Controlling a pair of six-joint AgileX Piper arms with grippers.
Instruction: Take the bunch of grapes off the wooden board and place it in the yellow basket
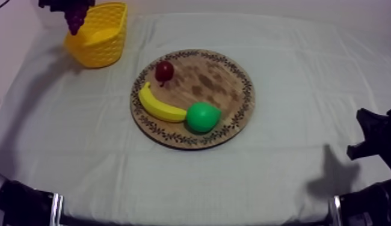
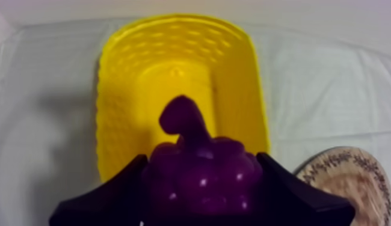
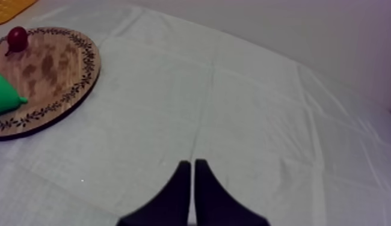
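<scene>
Clearly the carrying step is in hand and the drop is all that remains. The left hand [image 2: 200, 158] holds the bunch of grapes [image 1: 76, 20] between its two black fingers, gripped at the sides with the stem pointing up and away. It hangs above the yellow basket [image 1: 104, 45], which stands at the far left of the bench [image 1: 294, 174].

From the left wrist view the grapes sit over the near end of the basket, with its open yellow floor stretching beyond them. From above they look close to the far left rim, not over the middle, so I cannot say how well centred they are.

The wooden board [image 1: 216, 78] lies mid-bench, well apart from the basket, and carries the small red fruit [image 1: 164, 71], the banana [image 1: 159, 106] and the pear [image 1: 203, 116]. No grapes lie on it.

The right hand [image 3: 193, 163] rests low at the near right, fingers together in a narrow wedge, holding nothing.

Next, in my judgement, the left hand should shift a little inward over the basket's opening, come lower so the bunch does not bounce off the rim, then part its fingers and lift straight up.
</scene>
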